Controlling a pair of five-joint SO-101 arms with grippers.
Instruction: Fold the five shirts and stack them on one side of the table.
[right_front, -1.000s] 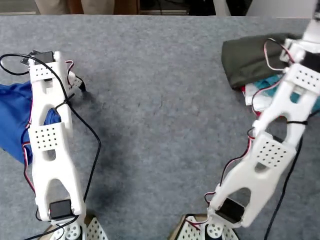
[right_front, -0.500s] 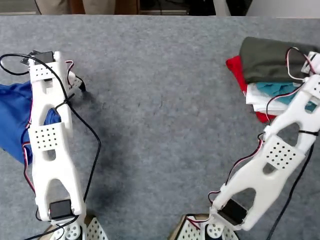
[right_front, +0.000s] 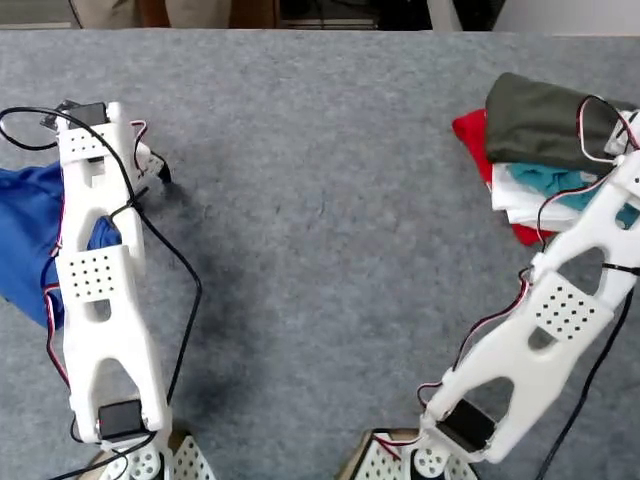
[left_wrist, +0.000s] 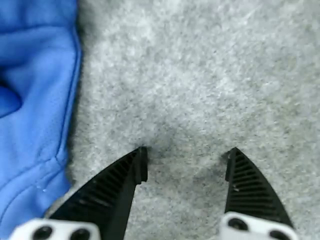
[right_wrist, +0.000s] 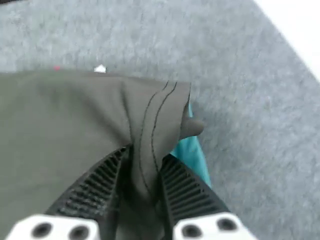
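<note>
In the high view the stack sits at the upper right of the frame, close to the right edge of the table (right_front: 320, 200). An olive shirt (right_front: 540, 120) lies on top, with a teal shirt (right_front: 535, 178) and a white shirt (right_front: 512, 205) beneath it, and a red shirt (right_front: 468, 132) pokes out at the stack's left side and lower edge. The right arm slants up from the bottom centre to the stack — its right gripper (right_wrist: 146, 159) is clenched on a raised fold of the olive shirt, the cloth pinched between both fingers, with teal showing just beside. At the left edge of the frame a blue shirt (right_front: 25, 235) lies rumpled, partly under the left arm. The left gripper (left_wrist: 187, 152) is spread wide with nothing between its fingers, tips down at the grey felt just beside the blue shirt's hem — whether they touch the felt is hard to tell.
</note>
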